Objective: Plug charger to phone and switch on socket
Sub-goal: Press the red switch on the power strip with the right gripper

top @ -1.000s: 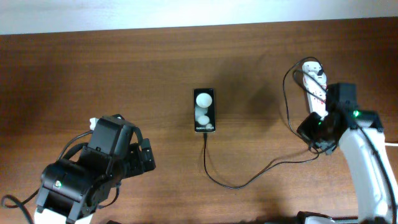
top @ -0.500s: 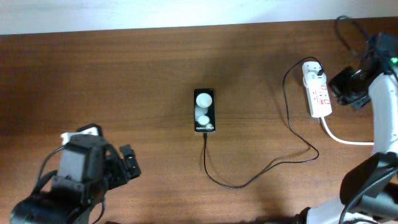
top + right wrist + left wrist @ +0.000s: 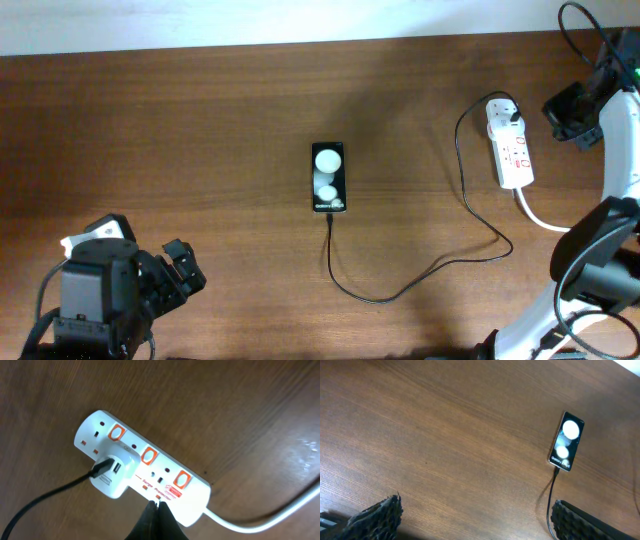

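The left gripper [image 3: 185,270] rests released at the edge of the worktop [image 3: 200,120], out of the way. The right gripper [image 3: 156,506], clenched and empty, probably to poke a switch, hovers by the socket [image 3: 512,158]. The phone [image 3: 329,177] lies mid-worktop, with the charger [image 3: 116,476] seemingly plugged in.

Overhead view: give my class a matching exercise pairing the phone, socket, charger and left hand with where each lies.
Things:
1. phone
2. socket
3. charger
4. left hand

Places:
A. far right of the table
B. lower-left corner
C. middle of the table
D. running from phone to socket

Pairs: 1-C, 2-A, 3-D, 4-B.
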Robot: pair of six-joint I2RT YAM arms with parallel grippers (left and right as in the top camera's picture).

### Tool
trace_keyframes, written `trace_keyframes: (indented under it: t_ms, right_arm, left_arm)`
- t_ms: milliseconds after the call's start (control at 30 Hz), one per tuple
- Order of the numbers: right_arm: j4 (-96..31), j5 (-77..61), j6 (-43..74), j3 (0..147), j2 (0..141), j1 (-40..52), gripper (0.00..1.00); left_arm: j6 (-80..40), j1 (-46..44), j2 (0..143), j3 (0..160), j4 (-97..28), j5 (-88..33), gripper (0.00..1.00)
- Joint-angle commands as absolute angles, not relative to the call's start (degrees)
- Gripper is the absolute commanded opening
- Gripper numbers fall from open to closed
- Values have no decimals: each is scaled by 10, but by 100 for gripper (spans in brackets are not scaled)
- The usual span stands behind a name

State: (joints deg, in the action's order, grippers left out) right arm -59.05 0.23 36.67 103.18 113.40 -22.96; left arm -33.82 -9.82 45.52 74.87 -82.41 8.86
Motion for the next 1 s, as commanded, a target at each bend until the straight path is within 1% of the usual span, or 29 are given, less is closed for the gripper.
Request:
trace_keyframes:
  t_ms: [0, 367, 633, 867, 967]
  right_arm:
    - [-571, -18, 369, 1042, 1167, -229, 4]
    - [-523, -59, 369, 1042, 1270, -229, 4]
    - [-507, -60, 369, 1042, 1281, -223, 4]
    - [-486, -49, 369, 1042, 1293, -194, 4]
    - [-492, -48, 369, 1042, 1319, -183, 4]
  left_arm:
    - [-331, -95, 452, 748, -823, 95, 99]
    - [-331, -95, 452, 748, -823, 95, 99]
    - [-331, -95, 452, 748, -823, 95, 99]
    - [-331, -95, 452, 748, -823, 95, 99]
    - [-331, -95, 452, 748, -823, 95, 99]
